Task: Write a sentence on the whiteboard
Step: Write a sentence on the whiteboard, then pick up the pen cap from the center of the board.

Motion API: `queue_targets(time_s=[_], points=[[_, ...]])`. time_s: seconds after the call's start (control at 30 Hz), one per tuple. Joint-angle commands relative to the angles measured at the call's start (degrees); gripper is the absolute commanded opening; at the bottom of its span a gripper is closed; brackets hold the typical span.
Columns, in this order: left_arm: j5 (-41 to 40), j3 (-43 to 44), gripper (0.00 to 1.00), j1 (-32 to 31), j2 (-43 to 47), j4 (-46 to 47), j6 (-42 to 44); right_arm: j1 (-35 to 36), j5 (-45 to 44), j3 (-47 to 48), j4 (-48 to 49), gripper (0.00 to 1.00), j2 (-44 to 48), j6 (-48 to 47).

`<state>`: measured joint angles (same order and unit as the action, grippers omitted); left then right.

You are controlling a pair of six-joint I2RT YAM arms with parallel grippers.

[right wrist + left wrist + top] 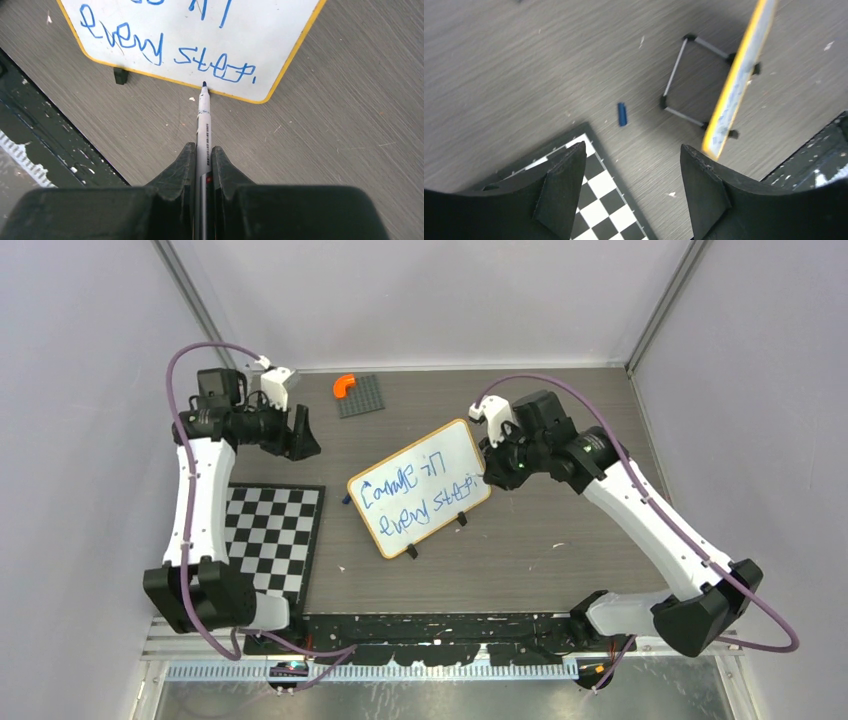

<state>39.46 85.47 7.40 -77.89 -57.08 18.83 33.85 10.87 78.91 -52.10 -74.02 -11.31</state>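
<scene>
The left arm rises along the desk's [560,530] left edge, elbow bent. The left gripper [300,435] hangs past the far edge of the checkerboard mat [270,530], its jaws wide apart with nothing between them. The right arm reaches from the near right corner toward mid-desk. The right gripper [202,150] is clamped on a marker [204,115], whose tip is at the whiteboard's [455,445] lower rim; contact is unclear. The board stands tilted at mid-desk, bearing the sentence [415,495]. The right wrist view crops its upper line. A small blue piece [622,114], perhaps a cap, lies beside the mat. The desk is grey wood-grain and the walls are pale.
</scene>
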Motion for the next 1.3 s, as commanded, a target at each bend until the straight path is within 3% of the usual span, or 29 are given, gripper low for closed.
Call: queue_targets(time_s=[0.0, 0.2, 0.33, 0.63, 0.87, 1.13, 1.27], points=[[-9.47, -3.47, 0.67, -0.01, -4.1, -2.65, 2.78, -1.75, 2.1, 3.09, -0.66, 0.0, 3.09, 4.7], [-4.78, -12.49, 0.52, -0.14, -9.49, 1.27, 1.99, -6.29, 3.87, 3.67, 0.15, 0.0, 3.73, 7.09], [-4.14, -19.97, 0.5, -2.14, -8.95, 11.37, 1.08, -8.23, 4.54, 3.65, 0.13, 0.0, 3.37, 7.57], [-5.88, -24.9, 0.45, -6.81, -12.28, 20.75, 4.24, -9.92, 5.57, 2.49, 0.49, 0.0, 3.34, 8.31], [-7.33, -31.98, 0.44, -6.88, -11.11, 31.78, 8.74, -10.52, 5.83, 2.08, 0.45, 0.0, 3.53, 8.58], [-6.83, -33.71, 0.5, -11.4, -8.28, 31.99, 17.0, -10.86, 6.09, 2.09, 0.39, 0.0, 3.08, 8.85], [-8.02, -36.58, 0.5, -11.38, -5.12, 33.72, 25.12, -10.95, 6.13, 1.87, 0.36, 0.0, 3.09, 8.85]])
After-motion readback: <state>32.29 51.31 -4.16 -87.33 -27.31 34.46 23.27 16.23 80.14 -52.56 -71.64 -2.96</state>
